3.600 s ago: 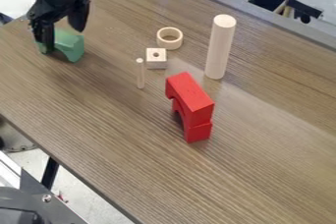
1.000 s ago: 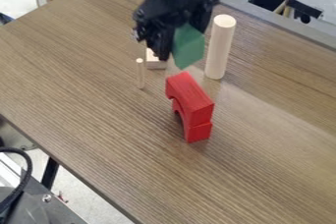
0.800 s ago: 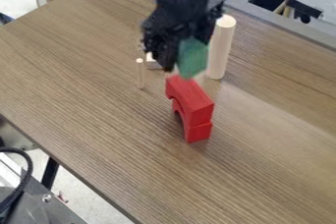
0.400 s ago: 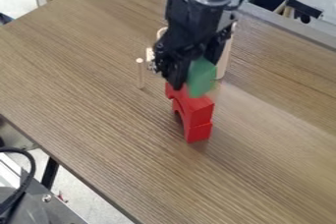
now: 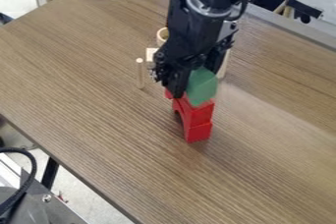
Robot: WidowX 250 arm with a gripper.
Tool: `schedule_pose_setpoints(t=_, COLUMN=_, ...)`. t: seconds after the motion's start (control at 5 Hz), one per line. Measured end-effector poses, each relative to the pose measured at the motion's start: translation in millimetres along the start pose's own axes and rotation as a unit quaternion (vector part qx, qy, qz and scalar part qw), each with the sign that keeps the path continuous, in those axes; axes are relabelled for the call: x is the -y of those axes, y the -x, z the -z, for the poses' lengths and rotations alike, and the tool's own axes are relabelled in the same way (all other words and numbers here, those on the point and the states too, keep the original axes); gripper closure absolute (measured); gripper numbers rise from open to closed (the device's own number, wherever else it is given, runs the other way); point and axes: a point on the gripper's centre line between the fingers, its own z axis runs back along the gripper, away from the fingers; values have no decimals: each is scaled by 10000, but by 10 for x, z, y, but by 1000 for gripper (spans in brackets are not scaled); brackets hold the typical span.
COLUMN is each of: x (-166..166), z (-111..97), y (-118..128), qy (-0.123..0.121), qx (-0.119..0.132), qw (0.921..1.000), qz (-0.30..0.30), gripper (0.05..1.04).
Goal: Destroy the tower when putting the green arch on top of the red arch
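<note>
Camera view: one green arch [image 5: 202, 89], pinched between the parted fingers of the black gripper [image 5: 195, 81], held at the red arch's [image 5: 199, 116] top, contact not discernible; one slim peg [image 5: 140, 73], placed upright, left.

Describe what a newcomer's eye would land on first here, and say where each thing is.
Probably the bright red stack, standing near the middle of the table. Next, the green arch held by the gripper over the stack's top, with the bulky black arm entering from the top edge. Quieter is a thin pale peg, left of the stack in the picture.
</note>
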Motion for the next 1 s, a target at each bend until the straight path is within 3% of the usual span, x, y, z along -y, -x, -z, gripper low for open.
schedule_pose_setpoints(t=0.2, x=-43, z=49, y=5, qy=-43, qx=17, qw=10000, qz=-42, gripper=122)
schedule_pose_setpoints(t=0.6, x=-91, z=48, y=-24, qy=-10, qx=133, qw=9997, qz=-214, gripper=83)
schedule_pose_setpoints(t=1.0, x=-161, z=-223, y=-90, qy=269, qx=294, qw=9987, qz=-304, gripper=83)
